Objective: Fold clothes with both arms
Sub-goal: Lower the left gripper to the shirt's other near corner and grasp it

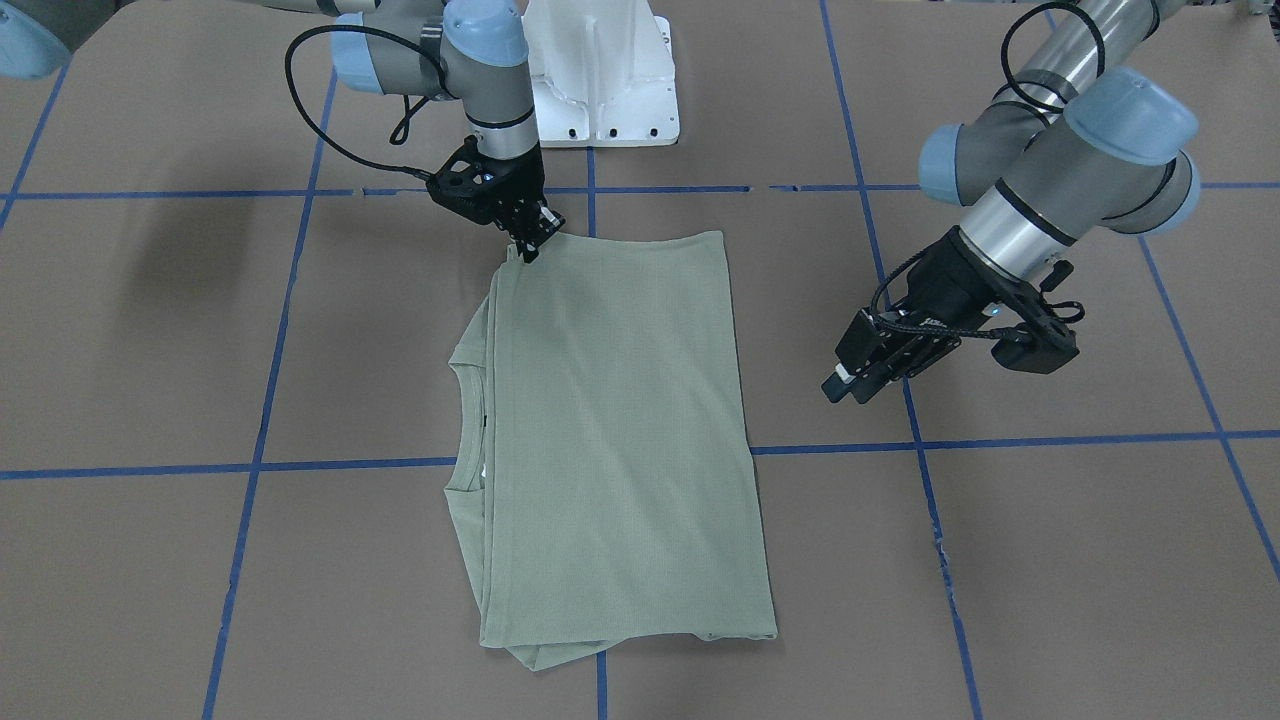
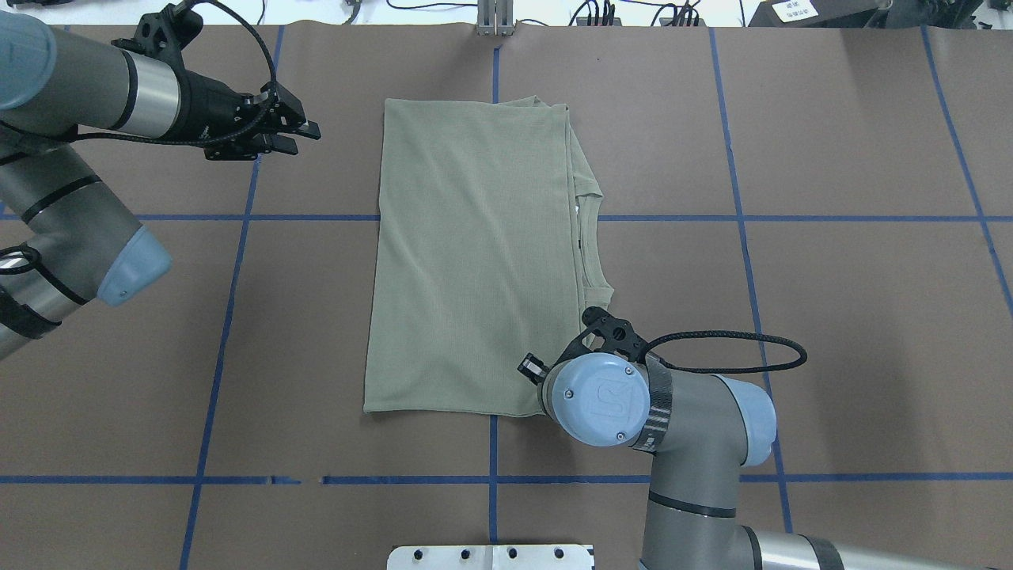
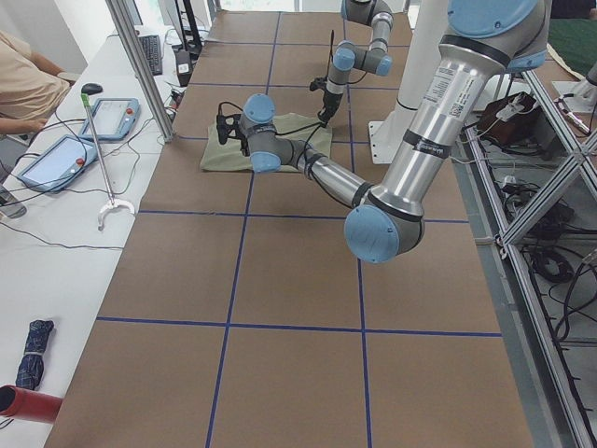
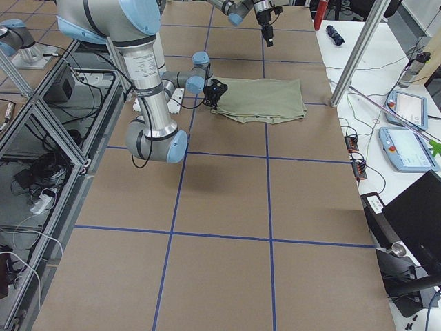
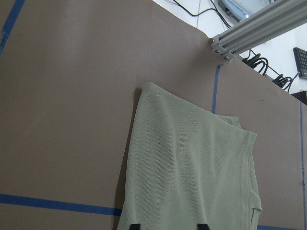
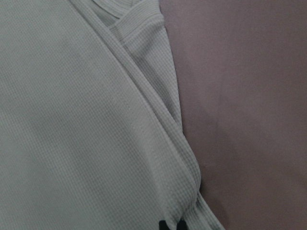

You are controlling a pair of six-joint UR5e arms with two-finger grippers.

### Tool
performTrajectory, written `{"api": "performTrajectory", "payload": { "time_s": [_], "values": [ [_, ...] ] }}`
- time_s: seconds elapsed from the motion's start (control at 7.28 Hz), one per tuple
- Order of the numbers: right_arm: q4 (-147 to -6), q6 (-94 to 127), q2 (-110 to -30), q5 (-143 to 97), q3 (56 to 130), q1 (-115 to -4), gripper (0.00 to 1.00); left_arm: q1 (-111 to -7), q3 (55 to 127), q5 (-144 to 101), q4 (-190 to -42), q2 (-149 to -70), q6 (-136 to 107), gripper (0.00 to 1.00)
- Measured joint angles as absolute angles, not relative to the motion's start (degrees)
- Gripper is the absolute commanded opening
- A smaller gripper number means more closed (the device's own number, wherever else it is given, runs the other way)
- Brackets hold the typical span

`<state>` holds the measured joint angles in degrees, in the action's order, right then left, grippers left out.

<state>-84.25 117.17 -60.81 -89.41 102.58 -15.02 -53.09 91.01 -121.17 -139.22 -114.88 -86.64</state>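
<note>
As it lies folded, sage-green ribbed shirt [image 1: 610,430], flat, oblong

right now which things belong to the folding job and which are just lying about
Job: green shirt; right gripper, pinching its corner; left gripper, open beside it.
Lying about: white pedestal base; tablet; red cylinder.

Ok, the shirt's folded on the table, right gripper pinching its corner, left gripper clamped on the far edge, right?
Not quite: the left gripper is open and apart from the shirt, off to its side, as the overhead view shows. The right gripper does pinch the folded shirt's corner.
</note>
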Motion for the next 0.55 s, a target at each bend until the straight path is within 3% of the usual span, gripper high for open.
{"api": "performTrajectory", "payload": {
  "time_s": [0.55],
  "values": [
    [-84.5,117.2,-60.8,-90.0,104.7,-15.8,0.00,-53.1,91.4,-121.3,-139.2,-114.7,-87.2,0.50]
  ]
}}
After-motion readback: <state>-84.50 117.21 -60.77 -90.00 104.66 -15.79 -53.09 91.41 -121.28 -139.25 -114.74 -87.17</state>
